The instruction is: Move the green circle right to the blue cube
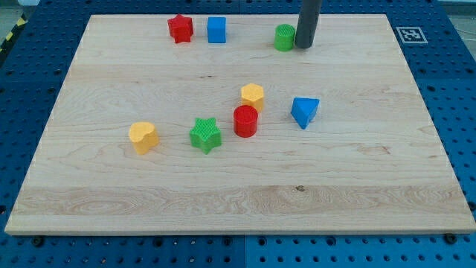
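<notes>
My tip (304, 46) touches the right side of the green circle (284, 37), close to the top edge of the bench (238, 201). There are no jaws here, only the dark rod.

The blue cube (216, 30) sits to the left of the green circle, with bare wood between them. A red star (180, 28) sits just left of the cube.

In the middle are a yellow hexagon (252, 95), a red cylinder (245, 121), a green star (205, 135), a yellow heart (143, 137) and a blue triangle (304, 111).

A black and white square tag (409, 34) sits off the top right corner. I cannot read any words.
</notes>
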`<action>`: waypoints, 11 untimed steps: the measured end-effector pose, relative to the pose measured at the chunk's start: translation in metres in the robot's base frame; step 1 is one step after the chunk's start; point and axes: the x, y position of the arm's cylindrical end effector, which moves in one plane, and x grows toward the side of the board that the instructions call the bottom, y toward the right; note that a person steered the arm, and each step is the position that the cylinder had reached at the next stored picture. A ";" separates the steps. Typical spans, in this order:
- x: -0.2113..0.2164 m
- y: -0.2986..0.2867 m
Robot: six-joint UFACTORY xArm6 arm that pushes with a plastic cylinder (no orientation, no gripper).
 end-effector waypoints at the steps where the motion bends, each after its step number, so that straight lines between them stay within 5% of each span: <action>1: 0.000 0.000; 11: -0.013 -0.061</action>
